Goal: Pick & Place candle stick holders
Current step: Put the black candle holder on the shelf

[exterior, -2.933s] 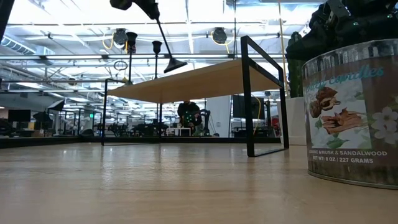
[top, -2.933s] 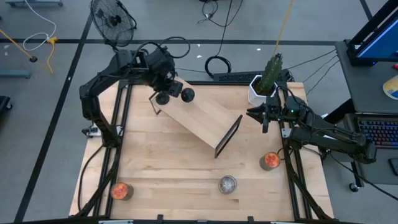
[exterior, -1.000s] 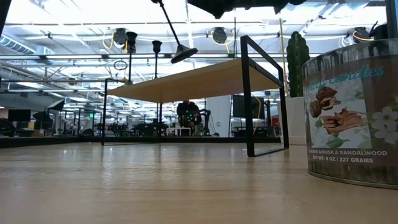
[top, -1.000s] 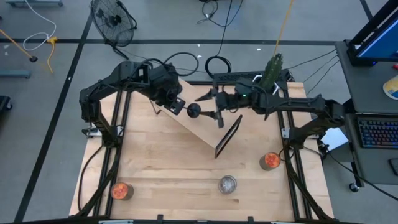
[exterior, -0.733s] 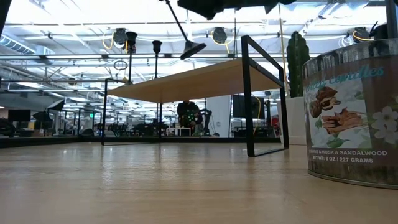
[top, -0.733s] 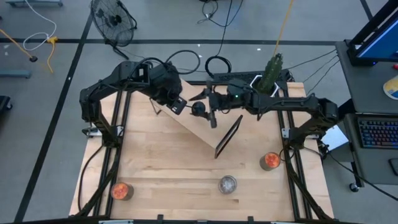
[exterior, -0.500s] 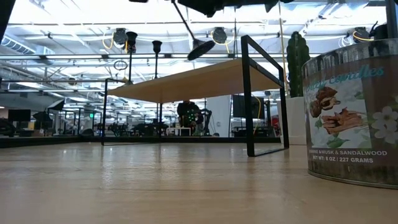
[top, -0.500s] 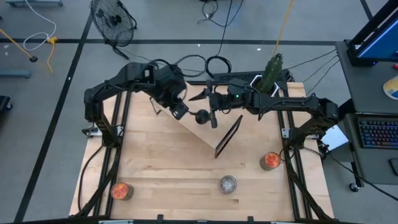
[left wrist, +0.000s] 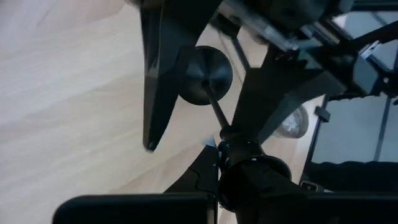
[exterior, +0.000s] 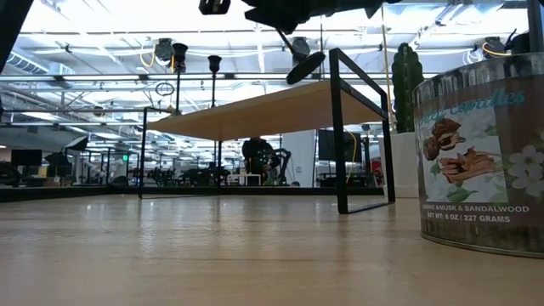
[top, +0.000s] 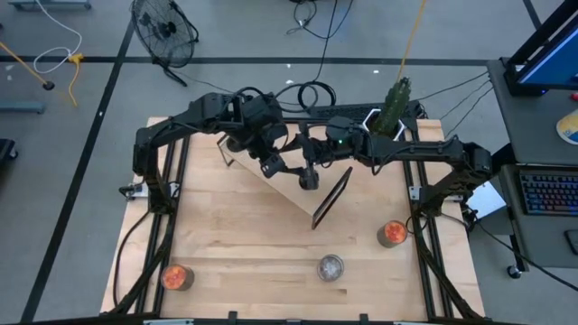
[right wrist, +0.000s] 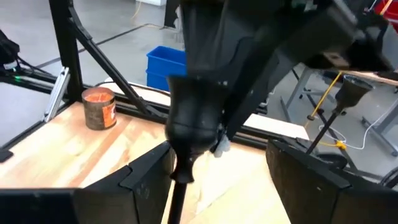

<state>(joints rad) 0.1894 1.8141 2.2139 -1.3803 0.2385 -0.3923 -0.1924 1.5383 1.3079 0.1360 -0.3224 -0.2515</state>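
Note:
My left gripper (top: 275,162) is shut on a black candle stick holder (top: 298,171), which hangs slanted over the raised wooden shelf (top: 280,185). My right gripper (right wrist: 219,154) reaches in level from the table's right and is open. Its fingers (left wrist: 158,93) stand on either side of the holder's stem (left wrist: 214,109); I cannot tell whether they touch it. Two more black holders (exterior: 179,55) (exterior: 213,64) stand on their bases on the shelf's far end. Two orange holders (top: 177,276) (top: 392,233) and a silvery one (top: 330,267) stand on the table. My left gripper holds the black holder by its cup end (right wrist: 193,115), pinched between the two fingers, which slant down from the table's far left. The holder is lifted clear of the shelf. Its stem slants down and its round base (exterior: 306,66) is the lower end, toward the table's right.
A white pot with a green cactus (top: 388,113) stands at the table's far right corner. The shelf has a black metal end frame (top: 331,199) near the table's middle. Bare table lies between the shelf and the near edge.
My left gripper has carried the black holder toward the table's right and a little down, rolling as it went, so the stem now sits between my right gripper's fingers. The holder's base has swung rightward. My right gripper has risen, reached in toward the holder and opened.

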